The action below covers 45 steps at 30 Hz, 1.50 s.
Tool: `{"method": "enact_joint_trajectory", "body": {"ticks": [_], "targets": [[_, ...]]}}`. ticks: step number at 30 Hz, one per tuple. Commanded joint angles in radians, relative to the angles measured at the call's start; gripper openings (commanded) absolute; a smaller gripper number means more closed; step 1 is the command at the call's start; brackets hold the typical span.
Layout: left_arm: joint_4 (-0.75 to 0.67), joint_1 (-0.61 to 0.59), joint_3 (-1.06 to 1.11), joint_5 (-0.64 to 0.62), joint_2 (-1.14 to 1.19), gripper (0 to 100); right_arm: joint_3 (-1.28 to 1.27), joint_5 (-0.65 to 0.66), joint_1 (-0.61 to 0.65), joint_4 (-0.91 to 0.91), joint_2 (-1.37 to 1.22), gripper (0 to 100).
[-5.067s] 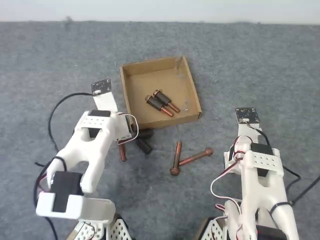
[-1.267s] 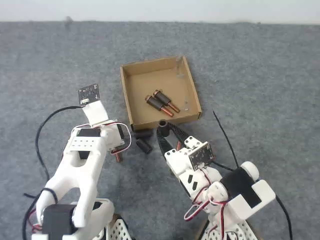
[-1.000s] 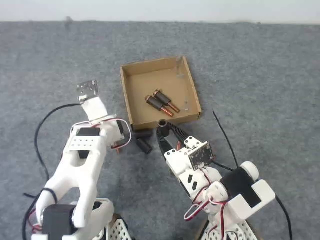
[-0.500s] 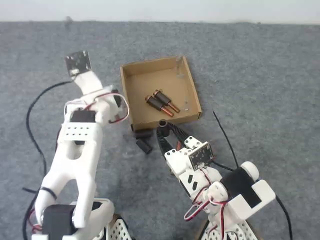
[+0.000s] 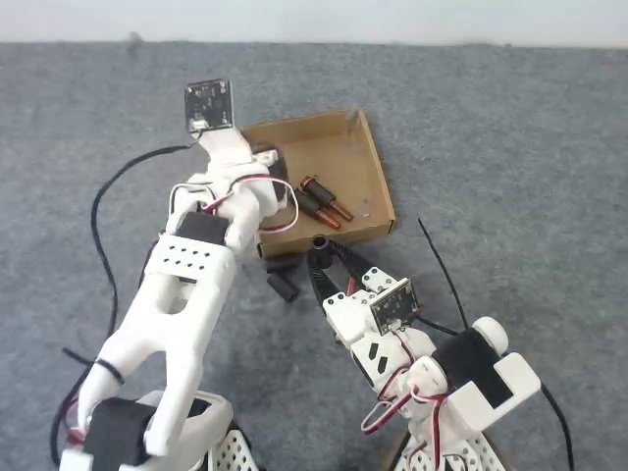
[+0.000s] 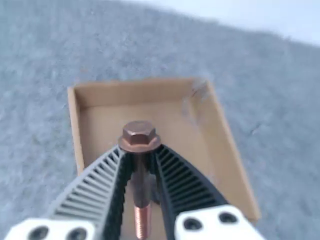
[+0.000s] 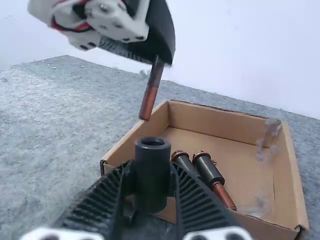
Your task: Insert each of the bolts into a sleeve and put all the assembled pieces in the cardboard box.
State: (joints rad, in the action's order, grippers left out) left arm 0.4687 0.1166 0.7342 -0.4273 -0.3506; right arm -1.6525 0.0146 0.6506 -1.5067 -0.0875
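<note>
Gripping a bolt (image 6: 139,137), left fingers (image 6: 107,175) hang seemingly over the box (image 6: 135,91); right fingers (image 7: 195,200) clamp a sleeve (image 7: 151,170).

Grey carpet (image 5: 510,128) covers the surface, ending at a pale wall (image 5: 314,20).

One open brown cardboard box (image 5: 381,186), holding two black-sleeved copper bolts (image 5: 329,200) lying side by side. One copper hex-head bolt (image 7: 151,90), held upright above the box. One black cylindrical sleeve (image 7: 151,170), upright just outside its near wall. Two loose black sleeves (image 5: 285,287) lying beside that wall.
</note>
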Motion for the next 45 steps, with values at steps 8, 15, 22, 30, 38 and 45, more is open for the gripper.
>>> {"method": "enact_joint_trajectory", "body": {"ticks": [8, 15, 22, 30, 38, 45], "targets": [[-0.359, 0.006, 0.137, 0.006, -0.06, 1, -0.02, -0.006, 0.031, -0.024, 0.002, 0.6], [-0.608, 0.021, 0.332, 0.005, -0.157, 1, -0.015, -0.006, 0.031, -0.022, 0.002, 0.6], [-0.542, 0.13, 0.495, 0.005, -0.485, 1, -0.015, -0.006, 0.031, -0.022, 0.002, 0.6], [-0.353, 0.206, 0.593, 0.005, -0.809, 1, -0.015, -0.006, 0.036, -0.021, 0.001, 0.6], [-0.279, 0.218, 0.731, 0.005, -1.063, 1, -0.02, -0.006, 0.064, -0.021, 0.001, 0.6], [-0.124, 0.25, 0.751, 0.005, -1.227, 1, -0.02, -0.006, 0.064, -0.022, 0.001, 0.6]]}}
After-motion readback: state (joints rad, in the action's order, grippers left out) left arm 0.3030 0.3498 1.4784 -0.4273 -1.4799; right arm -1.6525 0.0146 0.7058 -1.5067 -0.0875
